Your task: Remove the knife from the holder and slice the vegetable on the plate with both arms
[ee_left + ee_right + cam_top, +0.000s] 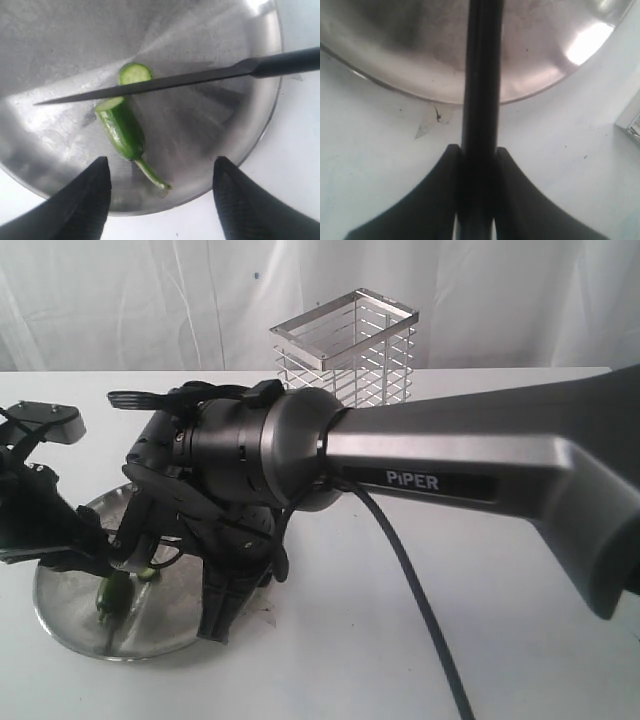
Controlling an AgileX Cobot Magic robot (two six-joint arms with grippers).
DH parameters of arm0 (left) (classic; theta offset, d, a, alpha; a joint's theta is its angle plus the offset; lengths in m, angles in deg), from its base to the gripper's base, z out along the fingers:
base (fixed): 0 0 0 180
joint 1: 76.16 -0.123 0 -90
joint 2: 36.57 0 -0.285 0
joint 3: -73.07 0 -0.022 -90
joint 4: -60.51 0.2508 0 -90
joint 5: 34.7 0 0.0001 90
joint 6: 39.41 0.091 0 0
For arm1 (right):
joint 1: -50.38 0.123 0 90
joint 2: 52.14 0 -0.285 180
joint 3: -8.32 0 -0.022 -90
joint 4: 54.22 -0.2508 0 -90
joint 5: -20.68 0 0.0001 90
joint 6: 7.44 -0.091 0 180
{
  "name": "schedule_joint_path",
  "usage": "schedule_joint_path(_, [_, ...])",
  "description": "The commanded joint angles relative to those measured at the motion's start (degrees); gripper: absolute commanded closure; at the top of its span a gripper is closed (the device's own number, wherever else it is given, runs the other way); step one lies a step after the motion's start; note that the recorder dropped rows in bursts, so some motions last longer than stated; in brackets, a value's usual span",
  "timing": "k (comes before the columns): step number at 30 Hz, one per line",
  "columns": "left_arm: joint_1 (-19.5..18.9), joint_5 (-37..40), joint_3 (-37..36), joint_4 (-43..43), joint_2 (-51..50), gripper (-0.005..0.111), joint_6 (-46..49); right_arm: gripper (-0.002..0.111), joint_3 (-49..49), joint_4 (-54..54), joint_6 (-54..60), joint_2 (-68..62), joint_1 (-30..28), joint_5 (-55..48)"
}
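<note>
Knife [165, 82] clamped in right gripper [476, 155], left gripper [160, 172] apart, over plate [60, 45] on white table [420, 580].

We see the plate [60, 615] at the desk's [500, 640] front left | vegetable [122, 127] on it, knife [150, 86] across | a cut slice [134, 73] beyond the blade | holder [350, 350] behind.

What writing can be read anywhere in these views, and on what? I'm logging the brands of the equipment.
"PIPER": white letters on a black strip along the right arm, in the exterior view.
No other text shows: the knife, plate, holder and vegetable bear no readable marks.
</note>
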Motion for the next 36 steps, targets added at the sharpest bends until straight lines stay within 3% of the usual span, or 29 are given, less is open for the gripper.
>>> schedule_joint_path(1, [0.2, 1.6, 0.0, 3.8, 3.9, 0.044, -3.7, 0.108, -0.3, -1.5, 4.7, 0.8, -0.2, 0.7])
schedule_joint_path(36, [0.2, -1.1, 0.0, 5.5, 4.5, 0.044, -5.7, 0.108, -0.3, -4.3, 8.2, -2.5, -1.1, 2.7])
